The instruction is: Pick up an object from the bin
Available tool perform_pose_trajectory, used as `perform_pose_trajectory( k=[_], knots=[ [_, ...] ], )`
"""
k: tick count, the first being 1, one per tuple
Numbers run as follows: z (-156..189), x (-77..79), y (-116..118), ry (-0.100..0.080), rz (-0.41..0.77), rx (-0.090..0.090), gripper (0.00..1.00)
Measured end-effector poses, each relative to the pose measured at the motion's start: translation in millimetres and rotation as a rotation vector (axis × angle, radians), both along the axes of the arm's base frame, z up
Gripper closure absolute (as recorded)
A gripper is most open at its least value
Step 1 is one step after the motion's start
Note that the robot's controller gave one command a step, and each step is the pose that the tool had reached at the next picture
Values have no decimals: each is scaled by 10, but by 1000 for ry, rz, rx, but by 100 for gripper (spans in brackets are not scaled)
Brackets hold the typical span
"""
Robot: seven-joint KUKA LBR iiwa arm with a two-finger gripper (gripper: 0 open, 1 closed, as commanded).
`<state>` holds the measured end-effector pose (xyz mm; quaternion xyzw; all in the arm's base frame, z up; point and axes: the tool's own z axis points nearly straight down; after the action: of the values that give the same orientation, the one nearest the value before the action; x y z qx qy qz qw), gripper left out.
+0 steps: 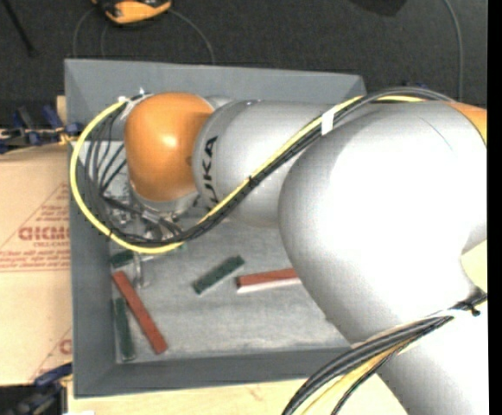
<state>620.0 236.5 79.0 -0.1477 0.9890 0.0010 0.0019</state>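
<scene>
My gripper point(138, 266) reaches down into the bin's left side, mostly hidden under the arm's wrist. Its lower end stands just above the upper end of a long red-brown stick point(142, 316) that lies slanted along the left wall. A small dark green piece point(121, 257) lies right beside the gripper on its left. A dark green stick point(125, 330) lies against the left wall, next to the red-brown stick.
A short dark green bar point(218, 275) lies tilted on the bin floor to the gripper's right. Further right is a red bar with a white edge point(266, 280). The arm covers the bin's back and right part.
</scene>
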Motion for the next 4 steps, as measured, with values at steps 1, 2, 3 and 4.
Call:
perform_pose_trajectory(
  k=[1, 2, 3, 4],
  knots=[
    [1, 1, 0, 0, -1, 0, 100],
    [0, 1, -2, 0, -2, 0, 0],
    [0, 1, -3, 0, -3, 0, 100],
    [0, 1, -3, 0, -4, 0, 100]
  ],
)
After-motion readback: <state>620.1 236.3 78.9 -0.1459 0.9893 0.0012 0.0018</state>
